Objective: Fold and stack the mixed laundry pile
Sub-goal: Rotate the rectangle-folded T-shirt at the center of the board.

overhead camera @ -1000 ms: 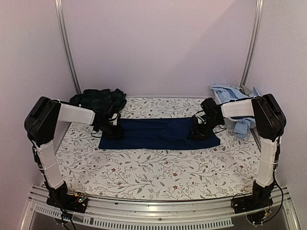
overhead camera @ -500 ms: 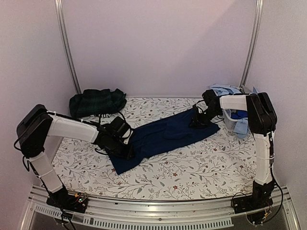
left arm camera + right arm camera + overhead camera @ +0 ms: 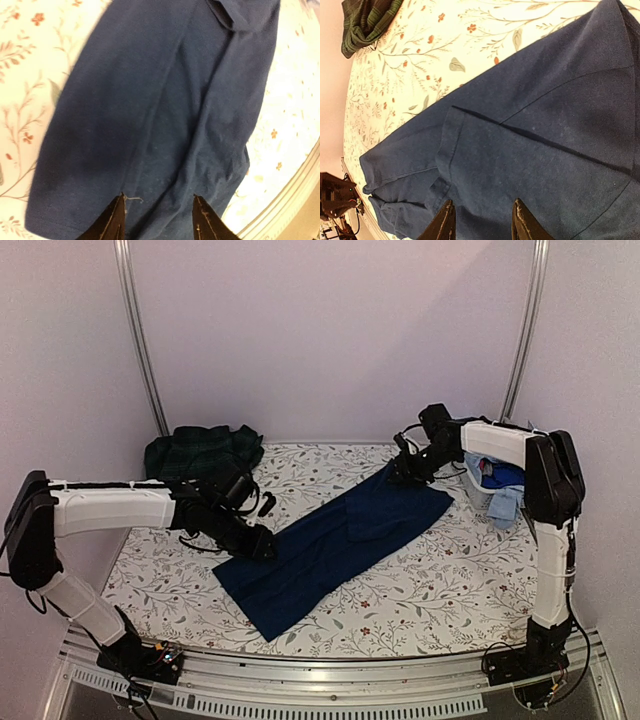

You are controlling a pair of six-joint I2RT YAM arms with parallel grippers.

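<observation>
1. Fingers [image 3: 112, 222] of the left gripper [image 3: 159, 222] sit spread apart at the bottom edge of the left wrist view. The navy T-shirt [image 3: 150, 125] lies flat under them and shows through the gap. I see nothing pinched, so I call it released.
2. In the top view the left gripper [image 3: 262, 548] is left of centre, its tip above the upper-left edge of the navy T-shirt [image 3: 330, 540] near that shirt's lower end.
3. The navy T-shirt is a long folded band lying diagonally on the floral sheet [image 3: 420, 580], running from bottom centre up toward the upper right. Its lower end is near the metal rail [image 3: 330, 675] at the frame bottom.
4. In the right wrist view the right gripper [image 3: 482, 222] also has its fingers [image 3: 444, 222] apart. The navy T-shirt [image 3: 520, 150] fills the gap and most of the frame, with a sleeve fold at lower left. I call this one released too.
5. In the top view the right gripper [image 3: 400, 468] is at the shirt's upper-right end, pointing down onto that corner.
6. The dark green plaid piece [image 3: 200, 452] is bunched at the sheet's upper-left corner, well apart from the navy shirt. It also shows at the top left of the right wrist view [image 3: 367, 20].
7. Light blue shirts [image 3: 503, 505] are heaped at the right edge, just beside the right arm.
</observation>
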